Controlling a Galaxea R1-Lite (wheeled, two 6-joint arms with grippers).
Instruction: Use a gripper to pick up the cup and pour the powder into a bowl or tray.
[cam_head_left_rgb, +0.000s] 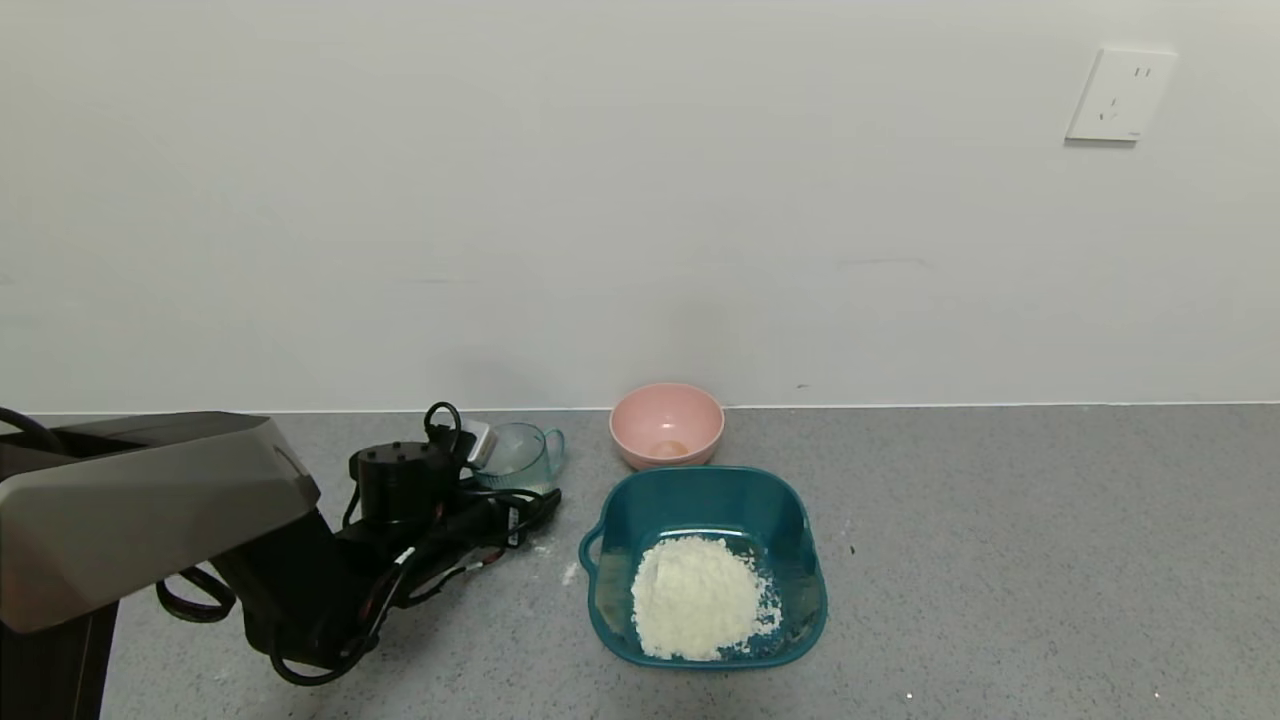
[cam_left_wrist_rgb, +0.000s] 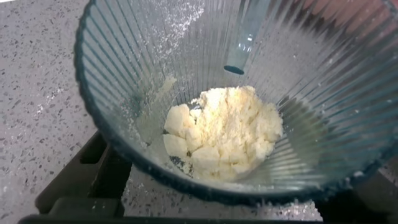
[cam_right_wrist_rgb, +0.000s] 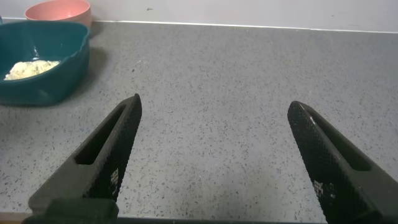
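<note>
The ribbed pale blue-green cup stands upright on the grey table, left of the pink bowl. My left gripper reaches it from the near side, open, with the cup between its black fingers. The left wrist view looks down into the cup, where clumps of white powder lie at the bottom. A larger heap of powder fills the dark teal basin to the right. My right gripper hangs open over bare table, out of the head view.
A small pink bowl sits by the wall, just behind the basin. A few specks of spilled powder lie left of the basin. The basin lies well off to one side of the right gripper.
</note>
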